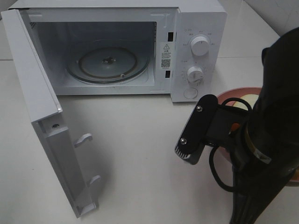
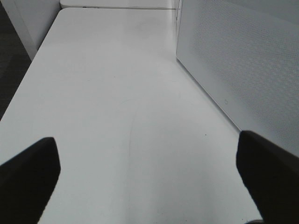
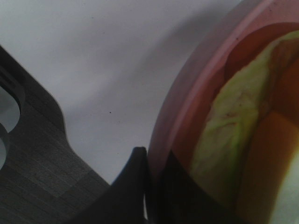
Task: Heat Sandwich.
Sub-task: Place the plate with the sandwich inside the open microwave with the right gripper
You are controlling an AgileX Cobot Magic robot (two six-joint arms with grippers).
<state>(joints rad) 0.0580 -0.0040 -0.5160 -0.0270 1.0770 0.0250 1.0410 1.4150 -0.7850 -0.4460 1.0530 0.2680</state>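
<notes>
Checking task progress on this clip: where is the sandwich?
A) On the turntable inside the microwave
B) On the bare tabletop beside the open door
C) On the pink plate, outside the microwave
C: the sandwich sits on the pink plate, outside the microwave, whose turntable shows only glass.

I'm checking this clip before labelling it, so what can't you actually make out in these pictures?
- The sandwich: in the high view the right arm covers nearly all of it, and the right wrist view is too close and blurred.
- The plate: mostly under that arm in the high view.
- The markings around each dial: too small to read.
</notes>
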